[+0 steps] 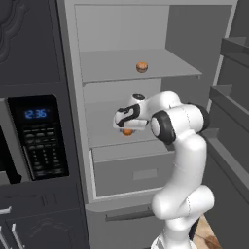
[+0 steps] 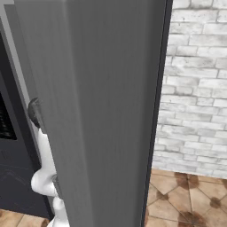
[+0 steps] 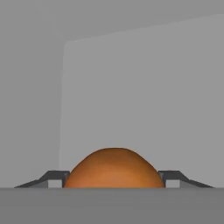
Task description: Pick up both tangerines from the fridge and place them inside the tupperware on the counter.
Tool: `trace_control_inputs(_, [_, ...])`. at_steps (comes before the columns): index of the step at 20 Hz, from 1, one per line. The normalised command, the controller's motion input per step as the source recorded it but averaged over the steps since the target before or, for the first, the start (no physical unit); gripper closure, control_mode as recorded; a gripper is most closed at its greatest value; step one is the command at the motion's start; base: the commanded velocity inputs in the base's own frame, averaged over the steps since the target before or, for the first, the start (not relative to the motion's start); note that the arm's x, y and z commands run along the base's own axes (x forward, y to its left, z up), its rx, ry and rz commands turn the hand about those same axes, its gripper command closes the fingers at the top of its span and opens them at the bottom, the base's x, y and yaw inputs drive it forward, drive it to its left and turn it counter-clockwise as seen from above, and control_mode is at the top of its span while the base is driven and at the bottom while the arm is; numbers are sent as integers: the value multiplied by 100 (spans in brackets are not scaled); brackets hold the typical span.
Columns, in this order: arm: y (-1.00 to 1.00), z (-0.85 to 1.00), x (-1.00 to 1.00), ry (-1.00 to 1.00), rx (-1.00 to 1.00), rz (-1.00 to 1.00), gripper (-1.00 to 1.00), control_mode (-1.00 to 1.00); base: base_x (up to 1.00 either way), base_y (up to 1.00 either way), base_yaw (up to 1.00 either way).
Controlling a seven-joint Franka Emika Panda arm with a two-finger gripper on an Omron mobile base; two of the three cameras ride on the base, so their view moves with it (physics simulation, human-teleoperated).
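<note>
The fridge [image 1: 121,29] stands open, its pale grey shelves facing me. A duller, browner tangerine [image 1: 141,67] rests on the upper shelf. Under my hand, just over the middle shelf, sits the bright orange tangerine [image 1: 127,132]. In the hand view this tangerine [image 3: 113,168] lies between the two dark fingertips [image 3: 56,178], which press against its sides. My gripper [image 1: 127,129] reaches into the fridge from the right and is shut on it. The tupperware and the counter are out of view.
A black microwave [image 1: 39,138] with a blue clock stands left of the fridge. A closed drawer [image 1: 131,170] lies below the middle shelf. The open fridge door [image 2: 102,111] with its racks [image 1: 233,97] is close on the right, then a brick wall [image 2: 195,88].
</note>
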Motion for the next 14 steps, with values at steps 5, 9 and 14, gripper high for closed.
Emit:
trace_control_inputs(5, [13,-20,0,26,0,1,100,-100,0,0,0])
trace_control_inputs(9, [21,-16,-40,-26,-8,1,100,-100,0,0,0])
trace_control_inputs(14, [10,-28,-63,-53,-12,0,100,-100,0,0,0])
